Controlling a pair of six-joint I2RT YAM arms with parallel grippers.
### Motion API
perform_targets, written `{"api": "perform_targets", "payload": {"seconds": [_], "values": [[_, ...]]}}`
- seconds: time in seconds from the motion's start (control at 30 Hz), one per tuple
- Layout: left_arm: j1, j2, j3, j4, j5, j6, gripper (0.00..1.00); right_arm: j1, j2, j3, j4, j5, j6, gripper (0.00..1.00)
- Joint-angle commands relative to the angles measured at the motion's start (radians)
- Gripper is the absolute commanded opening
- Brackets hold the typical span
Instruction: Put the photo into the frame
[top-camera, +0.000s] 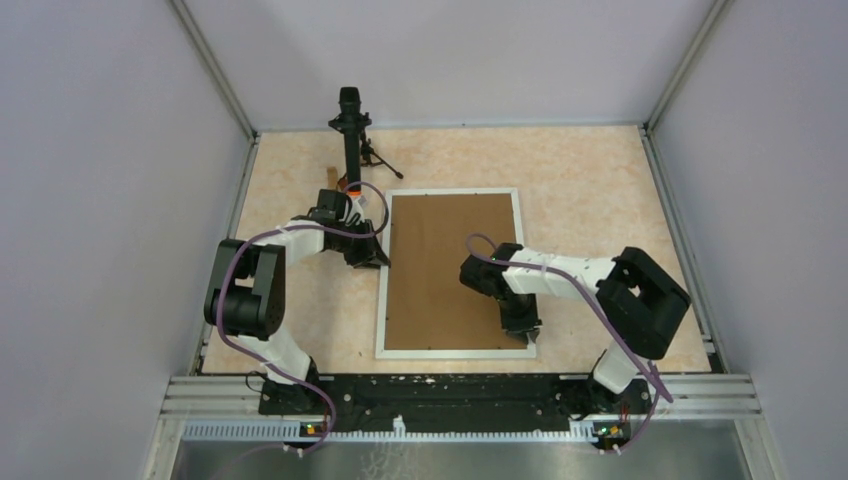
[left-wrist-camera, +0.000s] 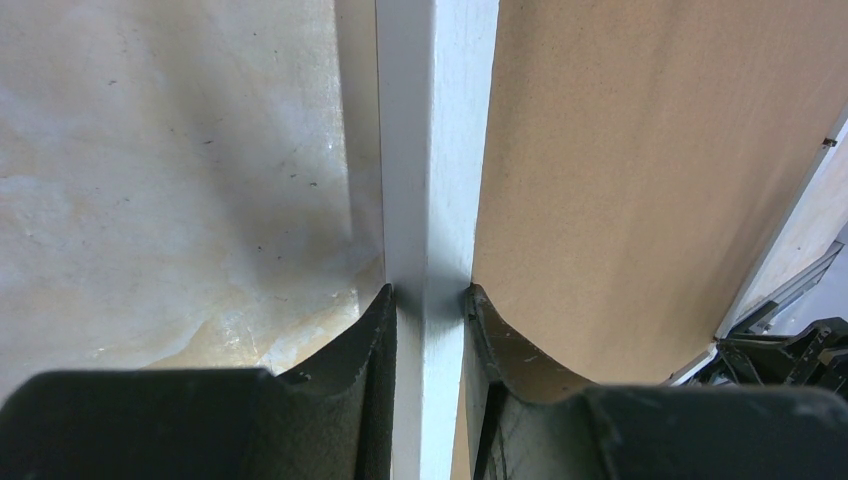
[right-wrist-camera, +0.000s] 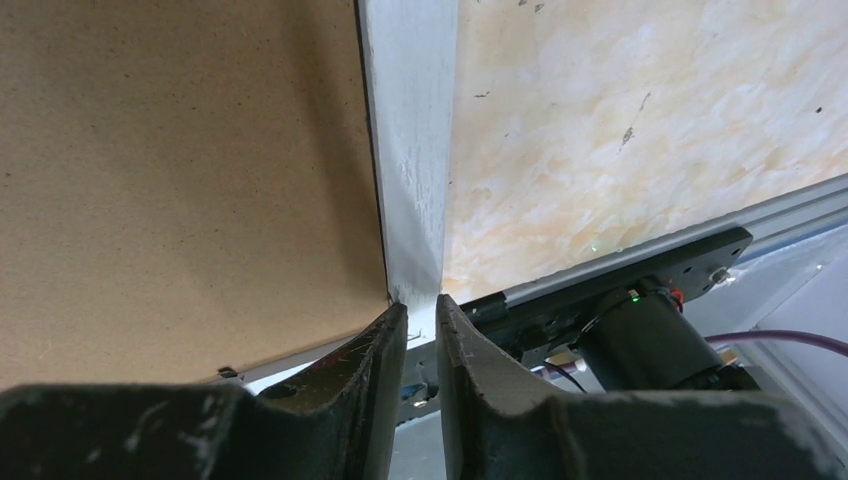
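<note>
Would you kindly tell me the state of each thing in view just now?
frame, lying flat on the table.
cardboard, flat inside the frame, filling its opening.
left gripper, shut on the frame's left rail.
right gripper, fingers astride the right rail by the near corner; grip unclear.
photo, not visible.

White frame (top-camera: 455, 191), brown cardboard (top-camera: 440, 270), marbled peach table (top-camera: 590, 190).
</note>
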Motion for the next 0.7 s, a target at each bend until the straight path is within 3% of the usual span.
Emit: {"api": "perform_targets", "payload": {"seconds": [0.0, 0.2, 0.43, 0.67], "values": [[0.02, 0.08, -0.083, -0.177, -0.226, 0.045, 0.0, -0.014, 0.057, -0.052, 0.549, -0.052, 0.118, 0.24], [0.019, 0.072, -0.086, -0.175, -0.221, 0.047, 0.0, -0.103, 0.001, -0.187, 0.772, -0.216, 0.109, 0.25], [0.014, 0.065, -0.091, -0.177, -0.223, 0.047, 0.0, -0.132, -0.053, -0.342, 0.897, -0.27, 0.071, 0.31], [0.011, 0.068, -0.089, -0.176, -0.222, 0.046, 0.0, -0.155, -0.066, -0.41, 0.966, -0.279, 0.064, 0.45]]}}
